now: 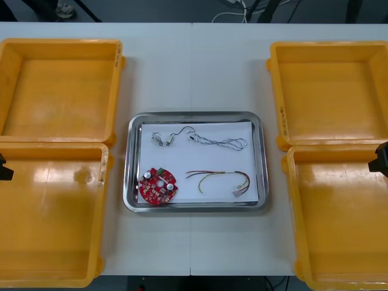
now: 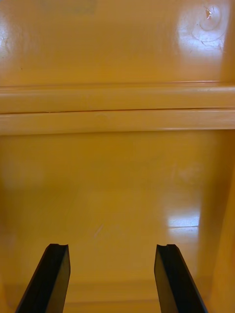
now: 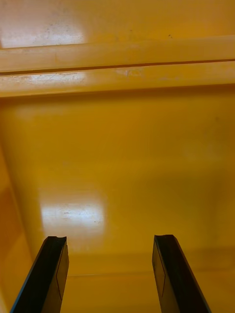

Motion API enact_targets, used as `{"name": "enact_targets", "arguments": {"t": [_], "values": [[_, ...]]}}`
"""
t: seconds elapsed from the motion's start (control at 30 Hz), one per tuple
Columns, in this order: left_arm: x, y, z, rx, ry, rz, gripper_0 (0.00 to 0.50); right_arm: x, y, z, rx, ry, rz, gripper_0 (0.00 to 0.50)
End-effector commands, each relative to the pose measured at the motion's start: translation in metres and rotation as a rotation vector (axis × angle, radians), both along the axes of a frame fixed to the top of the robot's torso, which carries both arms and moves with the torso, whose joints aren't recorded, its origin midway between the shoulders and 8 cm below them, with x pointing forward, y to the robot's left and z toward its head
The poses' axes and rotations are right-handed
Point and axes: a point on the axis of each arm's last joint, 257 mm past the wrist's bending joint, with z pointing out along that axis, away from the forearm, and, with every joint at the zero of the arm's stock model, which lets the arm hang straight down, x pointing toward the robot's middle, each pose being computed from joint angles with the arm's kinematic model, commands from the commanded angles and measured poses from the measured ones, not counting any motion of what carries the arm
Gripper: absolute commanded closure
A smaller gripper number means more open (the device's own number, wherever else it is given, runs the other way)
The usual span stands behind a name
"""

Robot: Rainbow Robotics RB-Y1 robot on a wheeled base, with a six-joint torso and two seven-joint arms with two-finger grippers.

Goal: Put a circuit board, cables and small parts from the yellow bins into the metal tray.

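**kit_q:** where's the circuit board (image 1: 158,187) at right now; and what's left to do?

**tray_a:** it's lying flat in the metal tray (image 1: 134,207), in the near corner on the robot's left side; just beside it, along the near edge, lies the red and yellow cable (image 1: 219,178), loosely curved; across the far half sits a pale twisted cable (image 1: 222,142) with the small metal parts (image 1: 162,139) at its left end; nothing hangs over the rim as far as I can see

**kit_q:** so the bins?

**tray_a:** all four yellow bins (image 1: 60,91) look bare inside, just glare on the plastic; the left gripper (image 3: 109,237) hangs over the left near bin (image 1: 48,230) with its fingers spread apart and nothing between them; the right gripper (image 2: 112,246) is the same over the right near bin (image 1: 339,230), spread wide and holding nothing

**kit_q:** then it's done?

**tray_a:** I'd say loading looks finished, so the step is basically parking; best way imo: lift each arm straight up before swinging, so a finger can't catch the ridge between the bins, and keep both away from the tray on the table (image 1: 194,66) so nothing gets nudged
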Motion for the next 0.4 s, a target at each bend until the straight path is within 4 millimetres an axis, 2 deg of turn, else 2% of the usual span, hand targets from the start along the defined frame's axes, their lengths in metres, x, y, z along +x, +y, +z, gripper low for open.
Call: {"name": "enact_targets", "arguments": {"t": [0.03,0.4], "values": [[-0.0039,0.0132,0.0179,0.084,-0.024,-0.072,0.000,0.0055,0.0065,0.0067,-0.012,-0.016,0.037,0.000],[-0.0038,0.0136,0.0180,0.085,-0.024,-0.069,0.000,0.0055,0.0065,0.0067,-0.012,-0.016,0.037,0.000]]}}
